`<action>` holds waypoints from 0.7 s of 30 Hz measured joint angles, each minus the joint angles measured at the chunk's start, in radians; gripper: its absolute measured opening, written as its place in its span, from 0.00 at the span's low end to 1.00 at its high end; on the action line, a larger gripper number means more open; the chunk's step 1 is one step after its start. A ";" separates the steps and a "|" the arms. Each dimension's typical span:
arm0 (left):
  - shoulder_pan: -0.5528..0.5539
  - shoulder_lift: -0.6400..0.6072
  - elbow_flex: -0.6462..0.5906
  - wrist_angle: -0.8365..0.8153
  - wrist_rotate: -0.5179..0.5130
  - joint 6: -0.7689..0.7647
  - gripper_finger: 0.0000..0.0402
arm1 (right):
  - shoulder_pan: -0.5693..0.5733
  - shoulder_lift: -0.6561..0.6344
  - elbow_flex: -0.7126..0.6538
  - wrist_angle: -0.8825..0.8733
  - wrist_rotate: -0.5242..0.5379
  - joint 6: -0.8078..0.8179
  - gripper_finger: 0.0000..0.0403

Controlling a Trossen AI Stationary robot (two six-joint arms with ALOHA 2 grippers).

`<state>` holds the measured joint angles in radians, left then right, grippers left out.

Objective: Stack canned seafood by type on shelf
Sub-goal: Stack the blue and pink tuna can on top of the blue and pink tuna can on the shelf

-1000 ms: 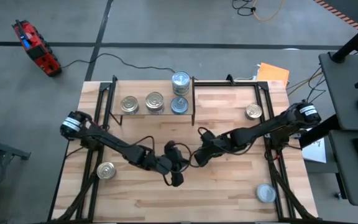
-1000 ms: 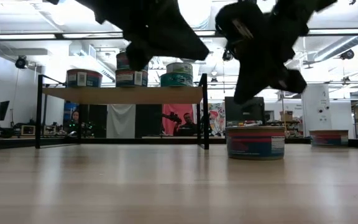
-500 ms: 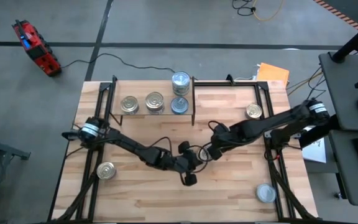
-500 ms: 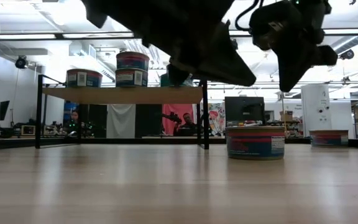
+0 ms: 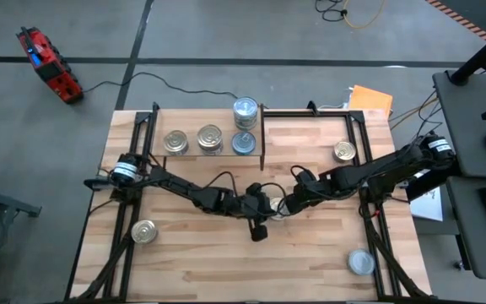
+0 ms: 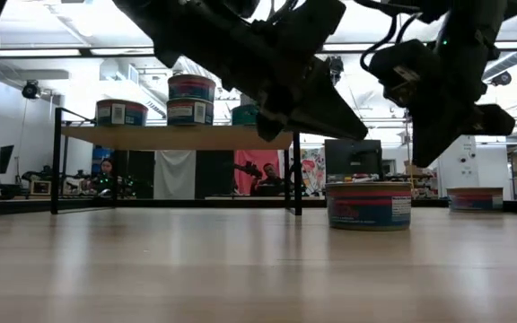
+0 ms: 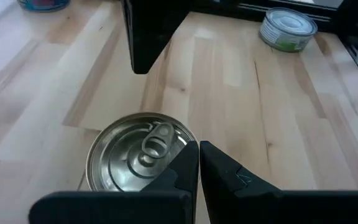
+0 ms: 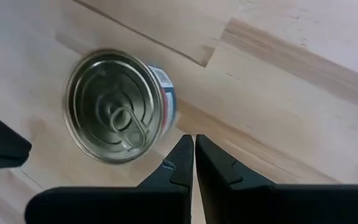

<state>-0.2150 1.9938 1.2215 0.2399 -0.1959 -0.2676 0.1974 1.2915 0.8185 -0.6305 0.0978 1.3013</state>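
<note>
One silver-lidded tin [image 5: 274, 205] with a pull tab stands upright on the tabletop between my two grippers; it also shows as the tin [image 7: 140, 158] and the tin [image 8: 118, 106] in the wrist views. My left gripper [image 5: 258, 230] is shut just on its left side, and my right gripper [image 5: 288, 205] is shut on its right. In the low view both the left gripper [image 6: 357, 133] and the right gripper [image 6: 423, 161] hang above the tin [image 6: 369, 205], clear of it. The shelf [image 5: 205, 154] at the far side carries several tins, gold lids [image 5: 175, 141] at its left and silver lids [image 5: 244, 142] at its right end.
Loose tins stand on the table: a gold one [image 5: 144, 230] near the left edge, a gold one [image 5: 344, 151] at the far right, and a silver one [image 5: 361, 262] at the near right corner. Black frame rails [image 5: 369, 228] run along both side edges.
My left gripper has moved toward the table's right edge and sunk a little, rolling its wrist. My right gripper has drawn back toward the right edge, also turning. The tin between them has come into sight and has stayed in place. Both grippers stay shut.
</note>
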 joint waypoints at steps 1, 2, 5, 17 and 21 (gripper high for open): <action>0.000 0.000 0.000 -0.007 -0.001 -0.001 0.00 | 0.000 0.000 -0.008 0.016 0.000 0.009 0.02; 0.000 -0.001 0.000 -0.022 -0.006 -0.002 0.00 | 0.000 0.000 -0.013 0.027 0.000 0.010 0.02; 0.003 -0.003 -0.001 -0.098 -0.039 -0.003 0.00 | 0.000 0.000 -0.016 0.048 0.000 0.010 0.02; 0.022 -0.018 0.017 -0.164 0.130 0.180 0.00 | 0.000 0.000 -0.012 0.046 0.010 -0.027 0.02; 0.022 -0.007 0.012 -0.165 0.065 0.148 0.00 | 0.000 0.000 -0.012 0.045 0.034 -0.029 0.02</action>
<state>-0.1928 1.9867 1.2338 0.0747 -0.1309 -0.1192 0.1974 1.2915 0.8066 -0.5853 0.1319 1.2725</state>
